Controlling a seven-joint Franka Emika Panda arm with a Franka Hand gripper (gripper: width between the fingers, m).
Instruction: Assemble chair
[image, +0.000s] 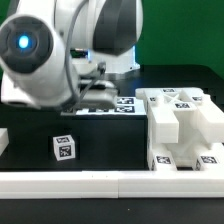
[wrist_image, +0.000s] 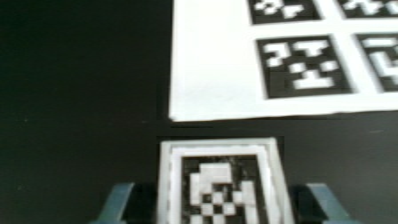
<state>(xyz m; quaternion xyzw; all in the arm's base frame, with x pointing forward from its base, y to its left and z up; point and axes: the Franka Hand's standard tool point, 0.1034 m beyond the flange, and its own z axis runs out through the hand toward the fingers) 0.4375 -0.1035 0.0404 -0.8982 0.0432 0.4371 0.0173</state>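
The gripper (wrist_image: 221, 200) stood partly closed, its two grey fingers (wrist_image: 121, 205) straddling a tagged piece (wrist_image: 217, 165) of the chair. A dark finger pad pressed on each side of it, and the piece seemed to be clamped. The piece lay squarely between the fingers, just beside the marker board (wrist_image: 214, 80) and parted from its edge by a thin dark gap. Its long axis seemed to run crosswise to the line between the fingers, toward the board, though the frame cut off its near end. I judged that this suited a plain squeeze across the narrow width, with no turn of the wrist needed.

The piece looked like hard white plastic, flat-topped, with a raised pale rim round a black-and-white tag. In the exterior view the arm hid it. There a small block (image: 63, 147), cube-like with a tag on its face, stood alone near the table edge that carried the border rail (image: 100, 182). The stepped cluster of chair parts (image: 180, 125) — matt white, square-cornered — sat by that edge's corner at the exterior view's right.
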